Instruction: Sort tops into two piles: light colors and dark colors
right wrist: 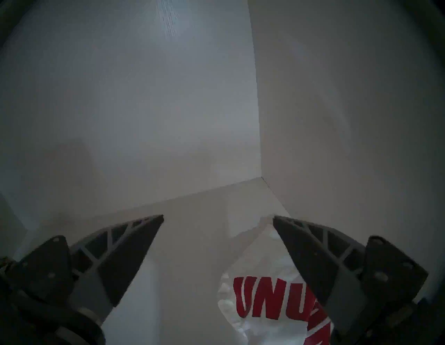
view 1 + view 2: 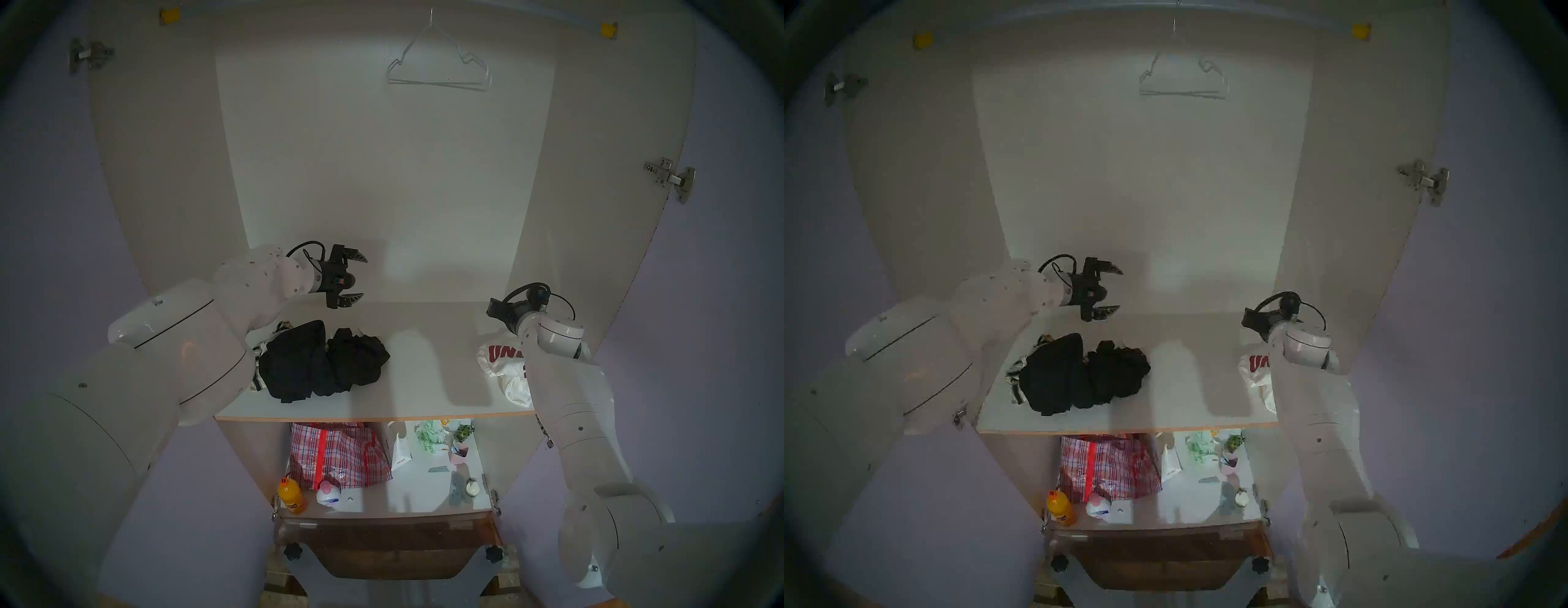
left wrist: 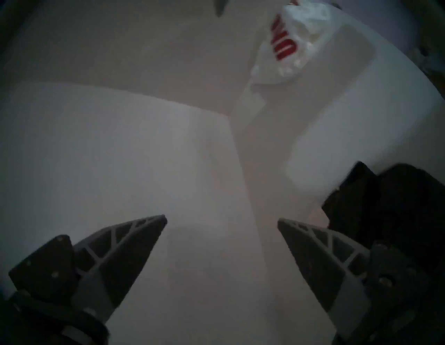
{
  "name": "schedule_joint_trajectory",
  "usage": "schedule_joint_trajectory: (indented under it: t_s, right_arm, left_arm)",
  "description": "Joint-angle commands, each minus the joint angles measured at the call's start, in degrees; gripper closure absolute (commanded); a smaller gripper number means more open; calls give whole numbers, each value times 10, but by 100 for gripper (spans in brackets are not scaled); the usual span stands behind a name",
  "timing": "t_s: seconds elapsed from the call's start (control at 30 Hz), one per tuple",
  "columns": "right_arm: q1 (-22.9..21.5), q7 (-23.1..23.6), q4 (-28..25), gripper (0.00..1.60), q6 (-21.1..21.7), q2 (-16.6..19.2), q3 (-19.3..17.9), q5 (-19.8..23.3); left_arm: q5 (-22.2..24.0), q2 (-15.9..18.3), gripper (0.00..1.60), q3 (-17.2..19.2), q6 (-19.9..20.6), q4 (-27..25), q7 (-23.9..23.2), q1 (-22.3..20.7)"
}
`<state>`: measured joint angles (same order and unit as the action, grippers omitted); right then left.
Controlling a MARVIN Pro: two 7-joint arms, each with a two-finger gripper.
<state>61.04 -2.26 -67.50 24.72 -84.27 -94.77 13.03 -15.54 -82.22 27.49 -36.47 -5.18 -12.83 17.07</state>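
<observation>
White wardrobe shelf, black tops heaped over a striped top at its left end, white top with red letters at its right end, left gripper above the dark heap, fingers spread wide and empty, right gripper above the white top, likewise wide open and empty.

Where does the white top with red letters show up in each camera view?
Head stereo left: white top, shelf's right end, partly behind the right arm.
Head stereo right: same place.
Left wrist: upper right.
Right wrist: bottom, below the open right hand.
Shared landmark: its red letters.
</observation>
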Motion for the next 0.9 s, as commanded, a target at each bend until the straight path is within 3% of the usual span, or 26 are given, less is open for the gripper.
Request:
schedule_joint_trajectory:
  t_s: [0.0,0.07,0.1,0.13,0.23,0.3,0.47,0.87]
  right_arm:
    - [-15,2,-14,0,-6,0,0,1]
    - [-15,2,-14,0,-6,0,0,1]
    - [-15,2,-14,0,-6,0,0,1]
    - [-15,2,-15,0,-6,0,0,1]
    - [-15,2,-16,0,-8,0,-1,1]
    - [-14,3,-17,0,-8,0,-1,1]
    - [-14,4,-19,0,-10,-1,-2,0]
    - [-13,4,-19,0,-10,-1,-2,0]
  left_arm:
    - [107,-10,0,85,67,-5,35,-9]
    - [145,-12,0,103,107,-5,49,-10]
    - [166,-16,0,131,137,-5,54,-10]
    - [189,-18,0,117,157,-5,64,-13]
    - [217,-26,0,154,201,-5,88,-14]
    - [238,-31,0,159,225,-5,106,-16]
    - [266,-32,0,150,250,-18,147,-13]
    - [268,-33,0,144,247,-17,155,-13]
